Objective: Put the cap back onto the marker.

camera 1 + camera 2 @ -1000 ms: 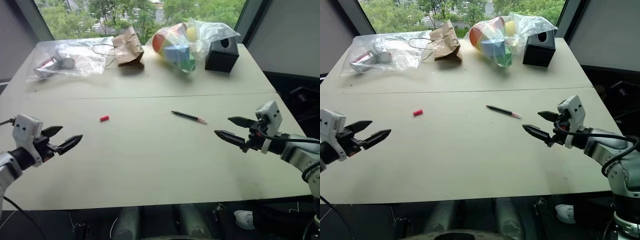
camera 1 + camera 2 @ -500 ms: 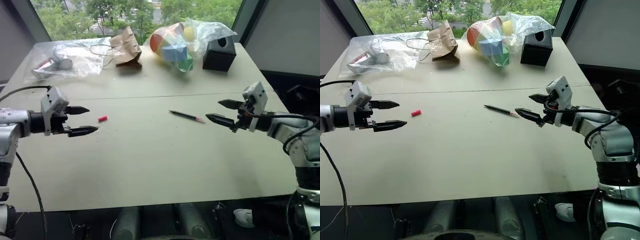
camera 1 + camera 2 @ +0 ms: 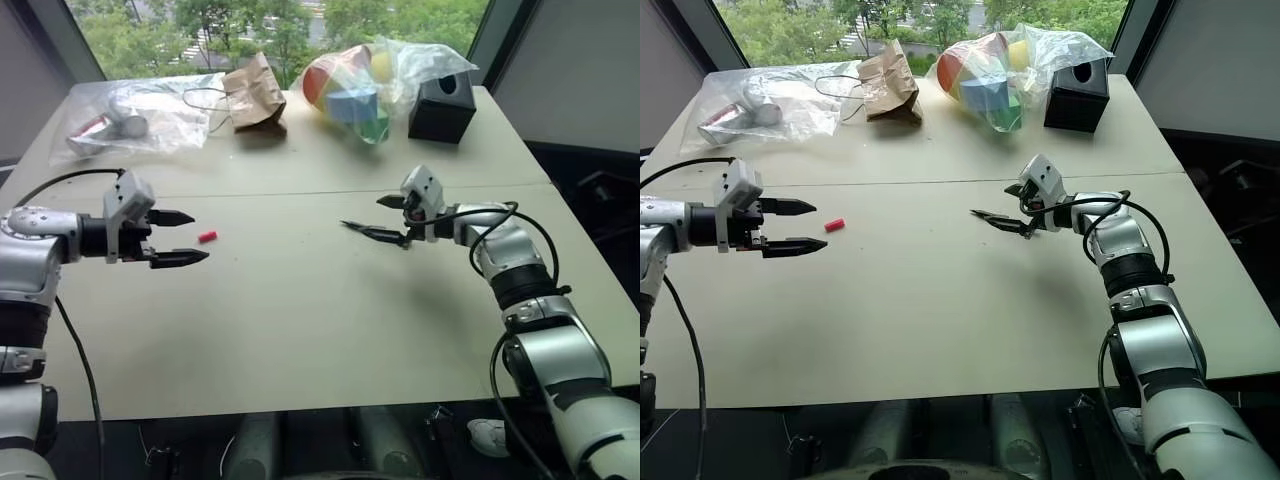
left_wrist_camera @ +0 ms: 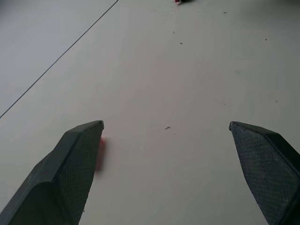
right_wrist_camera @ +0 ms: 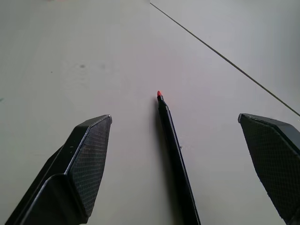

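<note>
Right gripper (image 3: pixel 388 219) hovered wide open around the marker (image 5: pixel 174 149) at frame centre, fingers not touching it. Left gripper (image 3: pixel 183 237) stood equally wide just left of the cap (image 3: pixel 207 237).

Left end effector (image 3: pixel 178 238) and right end effector (image 3: pixel 387 219) both agape.

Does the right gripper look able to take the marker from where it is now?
Probably yes: the right gripper is open with the marker lying flat on the table between its fingers, nothing in the way.
</note>
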You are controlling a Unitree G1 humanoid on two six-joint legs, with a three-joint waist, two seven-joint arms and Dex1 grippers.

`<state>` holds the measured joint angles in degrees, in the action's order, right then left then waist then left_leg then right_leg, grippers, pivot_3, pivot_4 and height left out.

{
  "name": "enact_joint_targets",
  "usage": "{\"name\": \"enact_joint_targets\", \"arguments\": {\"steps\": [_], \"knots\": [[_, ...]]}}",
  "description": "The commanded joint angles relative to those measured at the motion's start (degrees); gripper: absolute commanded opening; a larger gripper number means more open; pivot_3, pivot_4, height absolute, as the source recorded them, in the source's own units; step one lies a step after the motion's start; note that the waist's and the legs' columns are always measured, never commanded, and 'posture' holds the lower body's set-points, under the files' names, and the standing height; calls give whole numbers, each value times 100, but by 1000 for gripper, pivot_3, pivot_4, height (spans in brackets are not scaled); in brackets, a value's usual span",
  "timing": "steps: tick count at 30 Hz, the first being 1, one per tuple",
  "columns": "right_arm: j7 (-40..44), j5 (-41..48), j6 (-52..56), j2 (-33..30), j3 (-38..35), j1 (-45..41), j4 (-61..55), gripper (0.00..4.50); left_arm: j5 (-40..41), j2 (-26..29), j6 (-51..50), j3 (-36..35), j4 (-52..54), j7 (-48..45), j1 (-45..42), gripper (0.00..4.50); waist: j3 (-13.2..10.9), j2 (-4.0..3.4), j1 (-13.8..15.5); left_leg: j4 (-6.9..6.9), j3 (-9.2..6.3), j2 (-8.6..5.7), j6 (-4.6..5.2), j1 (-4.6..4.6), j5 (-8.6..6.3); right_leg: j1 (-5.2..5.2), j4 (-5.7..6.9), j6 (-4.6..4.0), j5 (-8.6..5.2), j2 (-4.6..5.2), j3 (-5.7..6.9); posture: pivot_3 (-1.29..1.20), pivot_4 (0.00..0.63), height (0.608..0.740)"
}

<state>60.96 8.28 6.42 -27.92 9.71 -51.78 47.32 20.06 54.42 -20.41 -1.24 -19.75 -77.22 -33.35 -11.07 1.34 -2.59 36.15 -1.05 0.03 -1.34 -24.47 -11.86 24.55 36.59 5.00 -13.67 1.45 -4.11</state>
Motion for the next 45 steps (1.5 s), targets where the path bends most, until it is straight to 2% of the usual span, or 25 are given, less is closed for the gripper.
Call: {"name": "enact_joint_targets", "arguments": {"steps": [1, 9, 20, 35, 38, 45], "knots": [[251, -164, -212, 32, -39, -258, 370, 4463, 188, 36, -144, -343, 122, 77, -110, 4500, 0, 0, -7, 0, 0, 0, 0, 3, 0, 0, 5, 1, 0, 0, 0, 0, 150, 740], [323, -398, -503, 171, -127, -512, 1084, 4463, 348, -43, -351, -440, 247, 146, -89, 4500, 0, 0, -27, 6, -6, -6, -1, 19, 1, 5, 58, 3, -2, -4, 1, 0, 150, 740], [-85, -641, -887, 594, -272, -955, 1900, 4463, 356, -77, -340, -460, 294, 287, -83, 4500, 0, 0, -150, 7, -10, -7, -2, 21, 2, 4, 63, 4, -1, -3, 1, 0, 150, 740], [-308, -1388, -1195, 808, -52, -1089, 2273, 4463, 410, -125, -344, -552, 532, 501, 194, 4500, 0, 0, -148, 7, -12, -8, -2, 25, 2, 2, 65, 4, -1, -2, 1, 0, 150, 740], [-381, -1442, -1201, 875, -49, -1112, 2321, 3664, 411, -150, -346, -569, 555, 538, 224, 4500, 0, 1, -158, 7, -11, -8, -3, 32, 2, -2, 67, 3, -1, -3, 1, 0, 150, 740], [-281, -1410, -1131, 960, -153, -1106, 2380, 124, 381, -163, -325, -652, 556, 588, 271, 4500, 0, 0, -153, 7, -11, -8, -5, 49, 3, -17, 71, 2, -1, -3, 0, 0, 150, 740]]}}
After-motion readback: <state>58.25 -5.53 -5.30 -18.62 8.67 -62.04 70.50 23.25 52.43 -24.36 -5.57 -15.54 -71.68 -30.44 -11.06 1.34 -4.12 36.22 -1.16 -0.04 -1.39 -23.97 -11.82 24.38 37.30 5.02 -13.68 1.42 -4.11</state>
